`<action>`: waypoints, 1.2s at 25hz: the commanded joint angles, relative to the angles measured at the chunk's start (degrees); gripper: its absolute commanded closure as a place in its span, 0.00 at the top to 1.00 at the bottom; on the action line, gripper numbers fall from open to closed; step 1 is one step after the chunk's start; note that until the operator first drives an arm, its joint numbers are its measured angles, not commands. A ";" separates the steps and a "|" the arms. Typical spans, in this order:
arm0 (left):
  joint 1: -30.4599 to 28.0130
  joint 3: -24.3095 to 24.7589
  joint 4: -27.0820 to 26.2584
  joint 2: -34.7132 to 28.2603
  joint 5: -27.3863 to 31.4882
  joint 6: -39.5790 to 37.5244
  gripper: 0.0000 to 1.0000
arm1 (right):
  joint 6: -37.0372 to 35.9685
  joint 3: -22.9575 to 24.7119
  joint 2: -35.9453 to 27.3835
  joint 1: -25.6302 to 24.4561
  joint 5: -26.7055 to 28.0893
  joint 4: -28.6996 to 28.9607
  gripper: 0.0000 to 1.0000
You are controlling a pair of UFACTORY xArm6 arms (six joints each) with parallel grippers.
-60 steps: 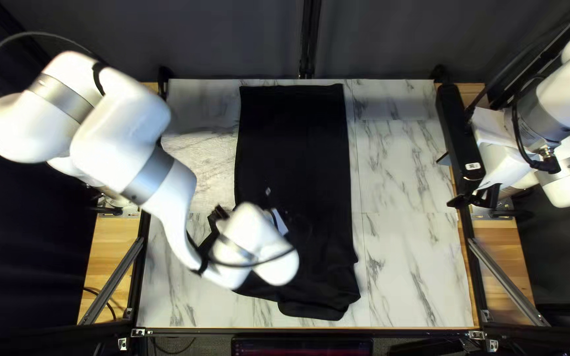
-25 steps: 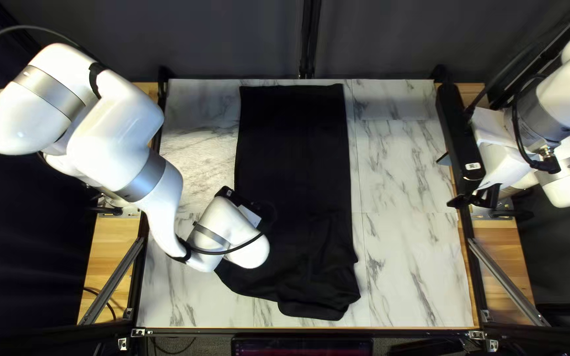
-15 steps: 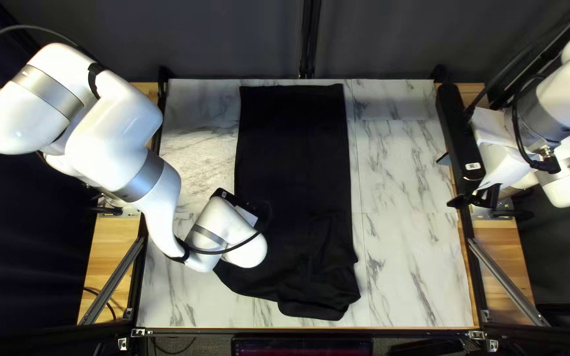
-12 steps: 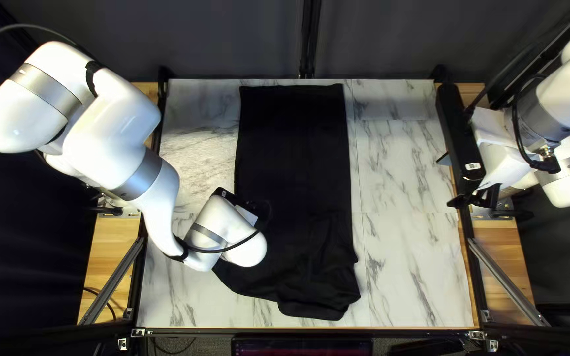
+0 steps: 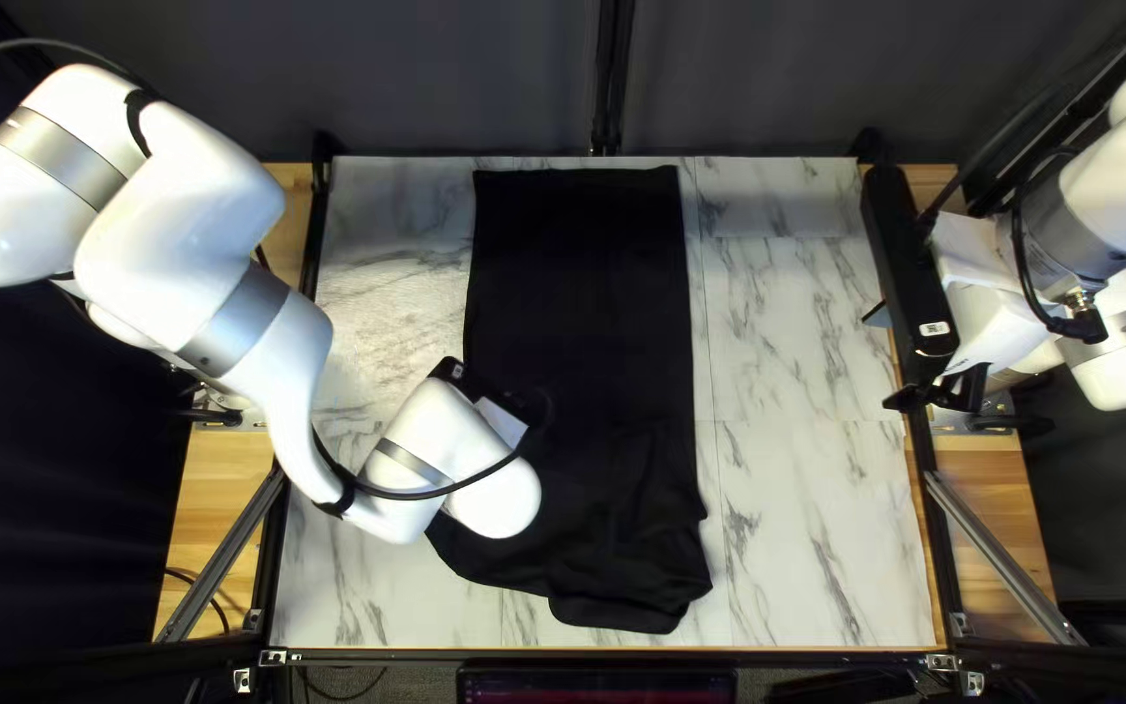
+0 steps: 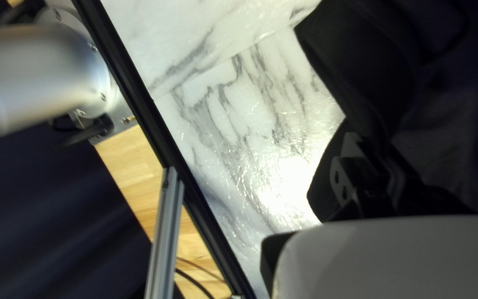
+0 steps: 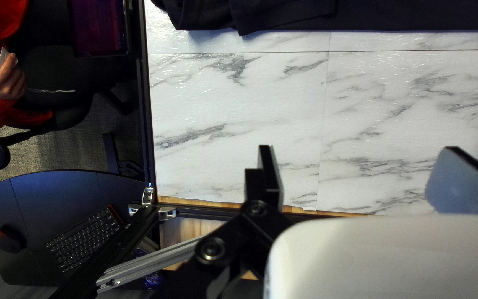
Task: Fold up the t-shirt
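The black t-shirt (image 5: 583,300) lies lengthwise on the table in the top left view, smooth at its far part and wrinkled near the front. My left gripper (image 5: 502,420) is low over its left side, fingertips hidden there by the arm. In the left wrist view, my left gripper (image 6: 374,160) is nearly closed, with a drawn-up fold of the t-shirt (image 6: 360,72) pinched between its fingers. My right gripper (image 5: 885,359) stays at the table's right edge, away from the cloth. The right wrist view shows my right gripper (image 7: 366,177) open and empty, the t-shirt (image 7: 283,14) ahead of it.
Bare marble-pattern tabletop (image 5: 811,430) lies between the t-shirt and my right arm. A black frame rail (image 6: 164,149) runs along the table's left edge. Beyond the front edge, the right wrist view shows a person's hand (image 7: 1,77) and a keyboard (image 7: 84,238).
Over the whole span, my left wrist has moved left and turned; since half a second ago it has shifted slightly right while its upper arm swung left. The right arm is unmoved.
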 commanded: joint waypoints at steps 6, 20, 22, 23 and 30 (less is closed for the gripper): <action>-1.49 -6.80 1.73 2.57 -1.44 5.38 0.00 | 0.00 0.00 0.00 0.00 0.00 0.00 1.00; 2.80 -7.70 3.21 4.88 -8.95 15.28 0.00 | 0.00 0.00 0.00 0.00 0.00 0.00 1.00; 3.53 -8.20 3.43 5.15 -9.39 16.43 0.00 | 0.00 0.00 0.00 0.00 0.00 0.00 1.00; 3.78 -9.33 3.60 5.75 -9.28 17.15 0.00 | 0.00 0.00 0.00 0.00 0.00 0.00 1.00; 3.92 -17.18 4.37 10.92 -7.94 20.60 0.00 | 0.00 0.00 0.00 0.00 0.00 0.00 1.00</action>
